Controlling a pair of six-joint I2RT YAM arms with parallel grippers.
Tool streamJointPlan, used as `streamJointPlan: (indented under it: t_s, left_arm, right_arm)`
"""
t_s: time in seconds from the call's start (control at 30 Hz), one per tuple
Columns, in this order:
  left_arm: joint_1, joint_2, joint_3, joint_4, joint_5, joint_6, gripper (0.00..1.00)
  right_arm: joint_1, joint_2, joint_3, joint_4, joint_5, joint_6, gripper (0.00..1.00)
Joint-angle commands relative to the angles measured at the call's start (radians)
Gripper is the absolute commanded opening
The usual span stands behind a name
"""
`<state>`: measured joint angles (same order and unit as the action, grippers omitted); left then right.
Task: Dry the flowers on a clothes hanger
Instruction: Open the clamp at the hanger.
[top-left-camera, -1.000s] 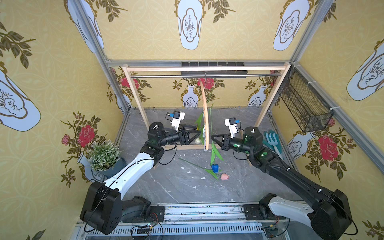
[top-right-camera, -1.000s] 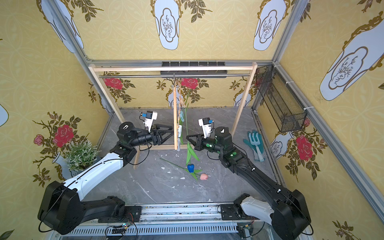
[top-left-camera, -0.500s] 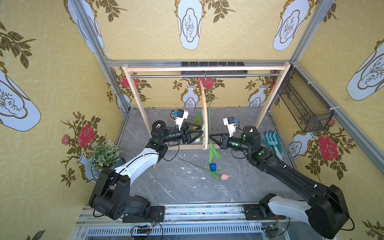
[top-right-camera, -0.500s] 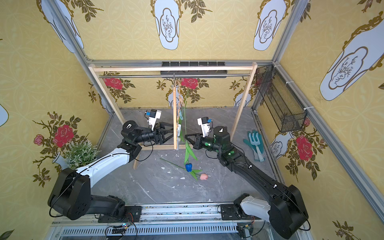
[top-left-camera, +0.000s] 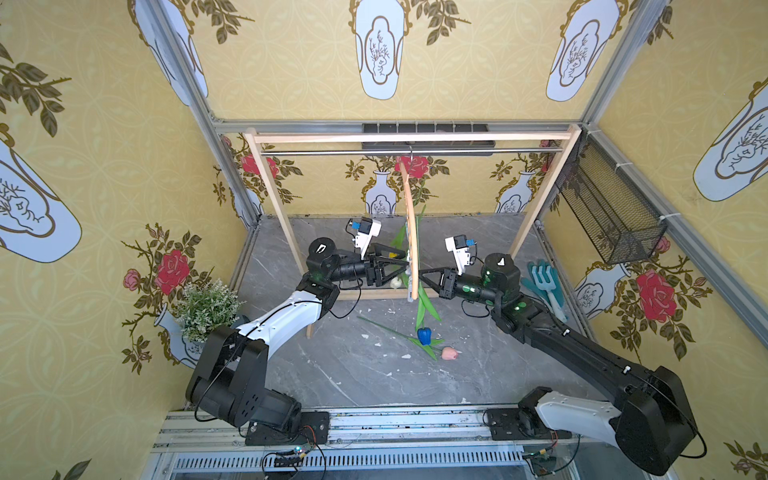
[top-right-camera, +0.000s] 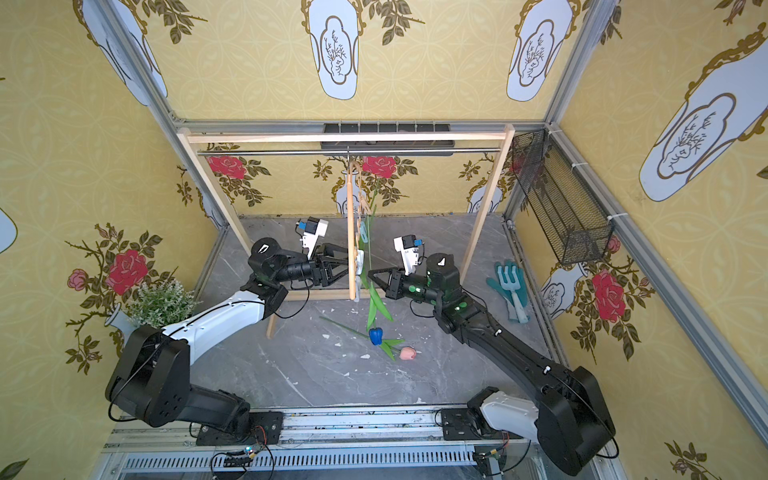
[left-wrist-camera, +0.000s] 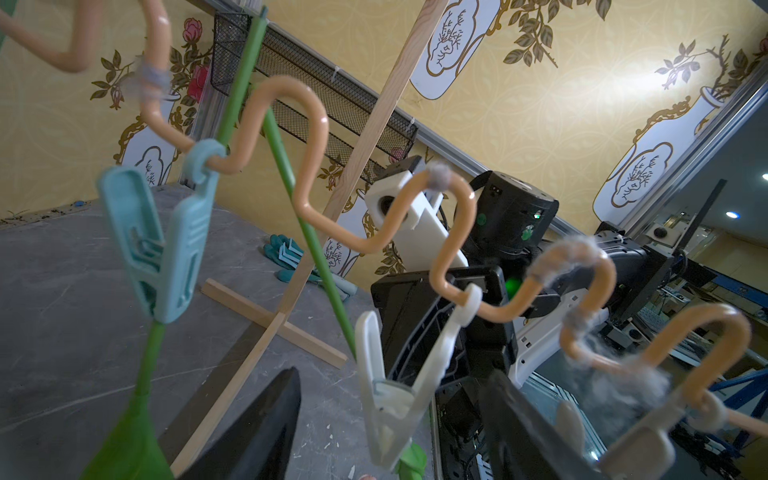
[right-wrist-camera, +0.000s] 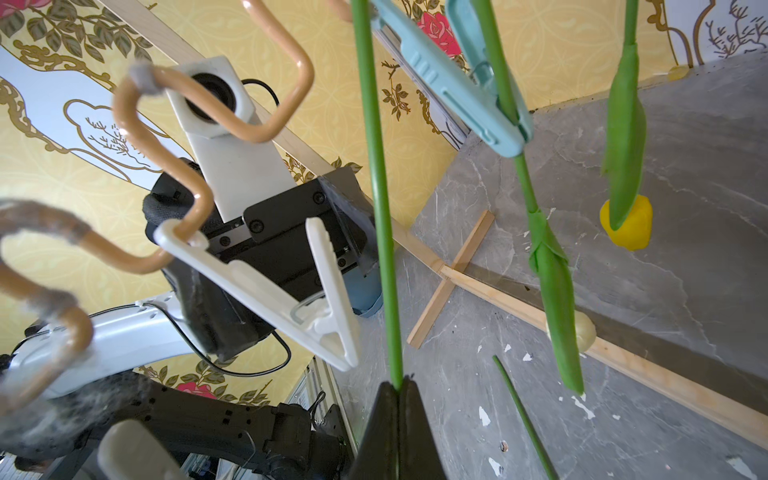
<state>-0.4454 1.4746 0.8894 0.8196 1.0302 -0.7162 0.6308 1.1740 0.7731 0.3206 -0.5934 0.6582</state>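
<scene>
1. Pinching the blue tulip (top-left-camera: 424, 336) by its green stem, we are holding it head down with the right gripper (right-wrist-camera: 397, 386). The jaws are pressing together on the stem, and the head is hanging below them, above the floor (top-left-camera: 332, 374).
2. We are holding the left gripper (left-wrist-camera: 395, 374) with its jaws spread wide, one on each side of the white clothespin (left-wrist-camera: 368, 361). We cannot tell whether they are touching it.
3. The clothes hanger (top-left-camera: 411, 232) is hanging by its hook from the metal rail (top-left-camera: 316, 153) of the wooden rack (top-left-camera: 519, 135). It is showing edge-on in both top views, between our two grippers.
4. The teal clothespin (right-wrist-camera: 449, 83) is clamping the stem of the white tulip (right-wrist-camera: 584, 328), which is hanging head down.
5. The yellow tulip (right-wrist-camera: 627, 224) is hanging head down near it. What is gripping it lies out of view.
6. The pink tulip (top-left-camera: 449, 353) is lying on the floor near the blue head.
</scene>
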Motion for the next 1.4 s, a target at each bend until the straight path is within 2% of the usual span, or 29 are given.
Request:
streamJointPlan:
  t_s: [0.0, 0.93, 1.2, 1.37]
  left_arm:
    - [0.001, 0.014, 0.012, 0.040, 0.024, -0.005, 0.73]
    - [0.001, 0.036, 0.060, -0.051, 0.034, 0.026, 0.70]
    - [-0.003, 0.003, 0.051, -0.145, -0.028, 0.132, 0.76]
    - [-0.007, -0.019, 0.062, -0.214, -0.070, 0.187, 0.72]
  right_arm:
    - [0.003, 0.000, -0.003, 0.064, -0.012, 0.005, 0.00]
    - [0.051, 0.022, 0.017, 0.063, -0.008, -0.016, 0.00]
    - [0.058, 0.024, 0.022, 0.050, 0.006, -0.023, 0.00]
    - [0.067, 0.030, 0.028, 0.045, 0.010, -0.030, 0.00]
